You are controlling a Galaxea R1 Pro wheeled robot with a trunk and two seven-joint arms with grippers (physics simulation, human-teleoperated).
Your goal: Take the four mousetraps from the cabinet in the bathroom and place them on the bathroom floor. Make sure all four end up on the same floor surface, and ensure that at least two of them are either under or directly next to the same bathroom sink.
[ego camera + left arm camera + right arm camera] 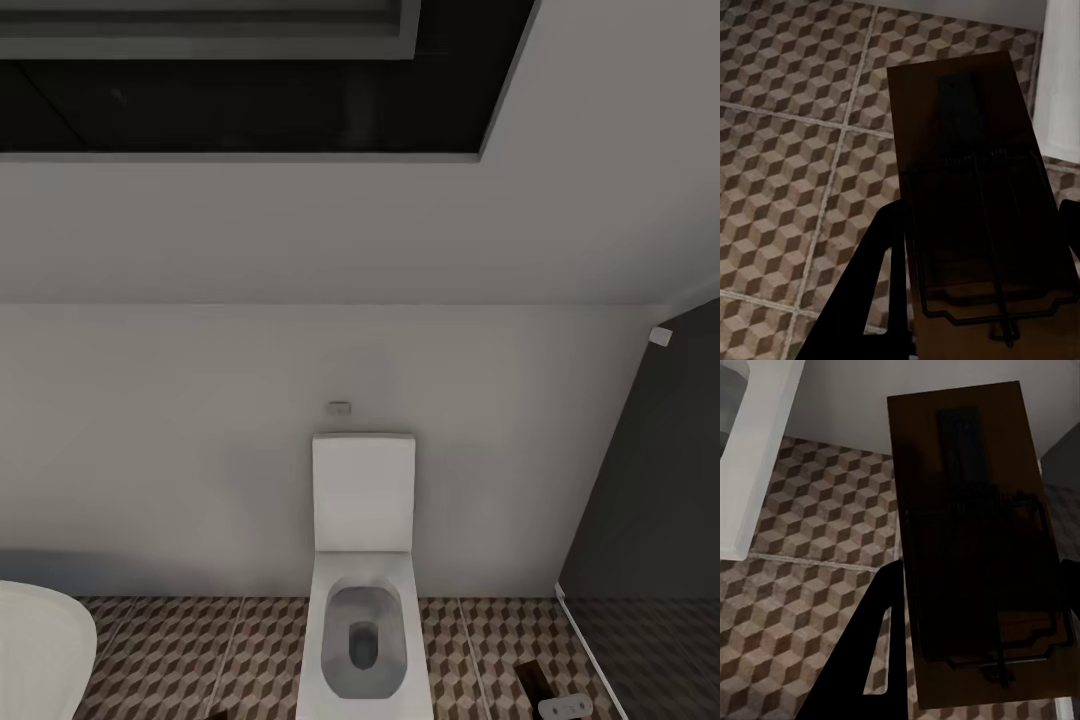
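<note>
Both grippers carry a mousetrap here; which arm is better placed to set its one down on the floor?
Slightly the right: its mousetrap and right gripper show low over the bathroom floor beside the toilet. The left gripper's mousetrap also hangs above tiles.

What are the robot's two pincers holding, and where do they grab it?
Each pincer holds a flat dark-brown wooden mousetrap, left and right, gripped at the near end by its two long edges.

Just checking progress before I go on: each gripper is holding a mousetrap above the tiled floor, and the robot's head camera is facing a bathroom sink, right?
Not quite. The head view faces a toilet against the wall, not a sink. The rest holds: the left wrist view shows a mousetrap in the left gripper over the bathroom floor, and the right wrist view shows another mousetrap in the right gripper.
</note>
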